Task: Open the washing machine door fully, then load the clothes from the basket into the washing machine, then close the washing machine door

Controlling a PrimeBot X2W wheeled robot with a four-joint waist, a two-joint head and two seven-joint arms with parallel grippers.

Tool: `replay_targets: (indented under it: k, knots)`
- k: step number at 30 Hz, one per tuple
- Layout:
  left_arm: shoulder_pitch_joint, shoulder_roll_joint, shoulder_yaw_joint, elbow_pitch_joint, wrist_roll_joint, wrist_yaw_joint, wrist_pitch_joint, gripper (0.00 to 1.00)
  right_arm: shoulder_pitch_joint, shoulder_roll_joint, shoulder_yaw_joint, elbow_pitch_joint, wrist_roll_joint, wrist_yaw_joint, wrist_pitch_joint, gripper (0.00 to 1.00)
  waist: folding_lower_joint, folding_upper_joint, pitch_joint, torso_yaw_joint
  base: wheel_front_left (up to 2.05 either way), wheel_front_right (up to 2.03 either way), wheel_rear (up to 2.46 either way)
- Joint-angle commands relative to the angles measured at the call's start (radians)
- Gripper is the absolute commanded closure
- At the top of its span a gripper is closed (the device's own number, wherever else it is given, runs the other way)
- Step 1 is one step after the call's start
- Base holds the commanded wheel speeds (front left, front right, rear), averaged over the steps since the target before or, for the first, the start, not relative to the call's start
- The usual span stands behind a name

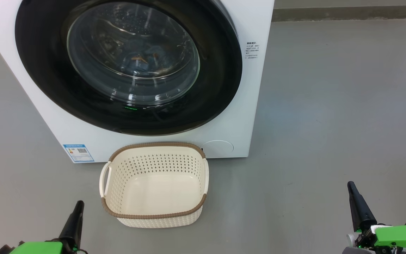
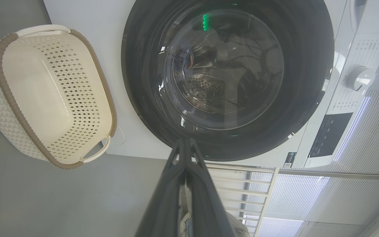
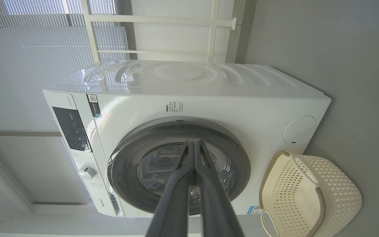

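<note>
Clothes (image 1: 142,58), showing as orange and blue scraps, are seen through the glass of the washing machine door (image 1: 44,74), low in the drum. Being soft, light and limp, they would be gathered by pinching a fold. The door is seated flush against the white washing machine (image 1: 254,106) and is judged shut. It is rigid, hinged and glossy, so its face would be slippery and it would best be taken by its outer edge; a handle recess cannot be made out. The basket (image 1: 153,144) is set upright on the floor (image 1: 330,123) just before the machine, with nothing in it, and is judged light and stiff. The left end effector (image 1: 77,211) and the right end effector (image 1: 354,195) are held low, well apart from everything, fingers pressed together on nothing. All three steps are judged done.
</note>
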Motion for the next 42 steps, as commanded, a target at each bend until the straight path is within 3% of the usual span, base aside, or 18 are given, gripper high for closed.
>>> replay_targets:
  k: [1,42]
  knots:
    - [-0.041,0.012,0.035,-0.018,-0.001,-0.01,0.005,1.0,-0.046,-0.006,0.027,-0.024,0.011,-0.001,0.008,1.0,0.0,0.0,0.0,0.0,0.0,0.0,0.0]
    - [-0.041,0.011,0.037,-0.018,0.0,-0.01,0.006,1.0,-0.046,-0.006,0.027,-0.024,0.011,-0.001,0.008,1.0,0.0,0.0,0.0,0.0,0.0,0.0,0.0]
